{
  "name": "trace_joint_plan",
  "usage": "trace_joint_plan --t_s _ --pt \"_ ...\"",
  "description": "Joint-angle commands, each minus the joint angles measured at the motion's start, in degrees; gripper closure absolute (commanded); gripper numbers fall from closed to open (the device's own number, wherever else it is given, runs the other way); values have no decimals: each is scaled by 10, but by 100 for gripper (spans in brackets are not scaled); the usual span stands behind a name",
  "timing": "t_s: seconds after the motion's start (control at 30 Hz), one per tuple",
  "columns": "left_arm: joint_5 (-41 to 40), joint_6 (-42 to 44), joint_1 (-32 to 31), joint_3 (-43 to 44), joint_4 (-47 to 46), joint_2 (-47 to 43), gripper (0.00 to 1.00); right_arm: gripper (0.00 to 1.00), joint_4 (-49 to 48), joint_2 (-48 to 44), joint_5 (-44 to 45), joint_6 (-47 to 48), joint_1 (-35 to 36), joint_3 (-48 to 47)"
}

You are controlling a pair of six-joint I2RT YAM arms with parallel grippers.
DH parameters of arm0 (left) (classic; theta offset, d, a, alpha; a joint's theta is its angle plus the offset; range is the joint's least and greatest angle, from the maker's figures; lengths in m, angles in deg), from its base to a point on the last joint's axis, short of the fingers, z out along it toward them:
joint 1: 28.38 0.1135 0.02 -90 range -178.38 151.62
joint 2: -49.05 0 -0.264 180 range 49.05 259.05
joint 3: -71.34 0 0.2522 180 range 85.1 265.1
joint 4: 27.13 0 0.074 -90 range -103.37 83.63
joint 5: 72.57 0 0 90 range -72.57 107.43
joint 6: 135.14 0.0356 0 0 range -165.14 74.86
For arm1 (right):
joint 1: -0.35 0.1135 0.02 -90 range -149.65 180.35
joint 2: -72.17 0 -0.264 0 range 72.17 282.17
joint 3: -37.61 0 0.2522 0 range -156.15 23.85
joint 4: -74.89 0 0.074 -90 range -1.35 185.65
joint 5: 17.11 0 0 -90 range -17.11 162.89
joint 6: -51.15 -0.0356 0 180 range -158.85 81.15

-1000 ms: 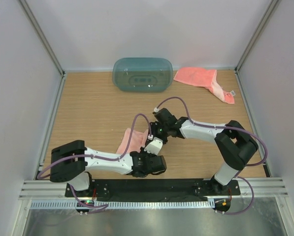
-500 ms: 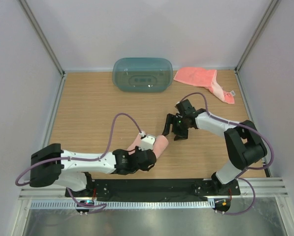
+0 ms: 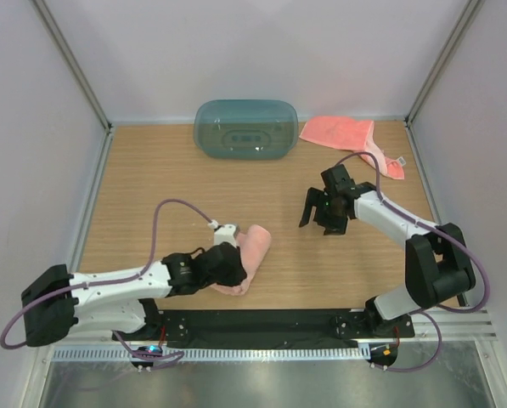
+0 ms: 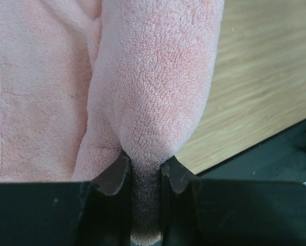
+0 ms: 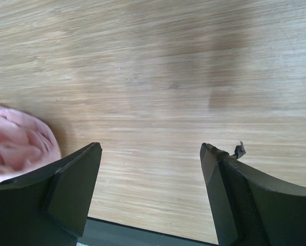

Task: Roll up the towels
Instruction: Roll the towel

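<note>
A salmon-pink towel [image 3: 253, 248] lies half rolled near the table's front edge, a little left of centre. My left gripper [image 3: 236, 270] is shut on its near end. In the left wrist view the roll [image 4: 158, 77] runs away from the jaws, pinched between the two dark fingertips [image 4: 114, 177], with a flat part of the cloth to its left. My right gripper [image 3: 318, 224] hovers over bare wood to the right of the roll, open and holding nothing. Its wrist view shows the roll's end [image 5: 19, 148] at the far left, outside the fingers [image 5: 73, 189]. The second towel [image 3: 348, 136] lies crumpled at the back right.
A translucent teal oval tub [image 3: 245, 129] stands upright at the back centre, beside the second towel. White walls and metal frame posts close in the wooden table [image 3: 168, 187] on three sides. A black base plate [image 3: 261, 321] runs along the near edge.
My right gripper let go of the towel, opened wide and drew back to the right. My left arm rose a little and turned, still gripping the roll.
</note>
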Motion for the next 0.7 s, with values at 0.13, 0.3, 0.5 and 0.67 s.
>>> trace_joint_plan --t_s 0.13,0.3,0.5,0.67 --pt "229 -95 201 -161 -141 -149 100 14 24 -95 -7 2 0 9" --pt "375 -166 344 -255 -251 -184 100 12 31 -125 -26 -1 1 19" --pt "422 -256 383 -335 -390 -174 100 9 -5 -158 -83 -3 4 46" --pt "459 -259 381 -307 -448 -139 100 8 3 -165 -58 1 4 55"
